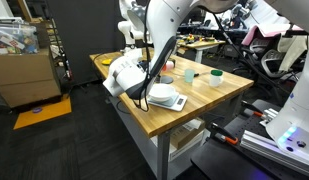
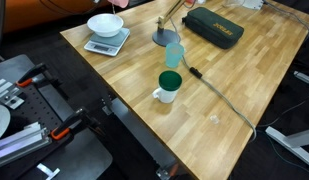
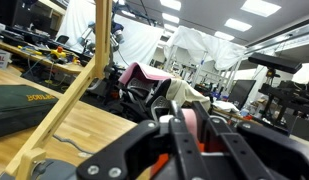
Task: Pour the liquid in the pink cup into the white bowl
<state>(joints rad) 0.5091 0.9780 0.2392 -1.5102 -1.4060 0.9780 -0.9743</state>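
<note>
1. Your gripper (image 3: 197, 142) has its jaws closed narrowly on the small pale-pink plain cup (image 3: 194, 116).
2. The wrist view leans strongly, so I judge that the pouring step is in hand.
3. The wide, shallow white round bowl (image 2: 104, 24) sits on a grey kitchen scale (image 2: 107, 46), just under the gripper.
4. The next move calls for a slow tilt over the bowl's middle, so that nothing spills onto the scale.

Blurred pink cup (image 3: 196, 126), mostly hidden by gripper (image 3: 193, 116)

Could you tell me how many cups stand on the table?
2: a pale blue cup mid-table, and a white mug with a green top nearer the edge. The arm may hide others.
</note>
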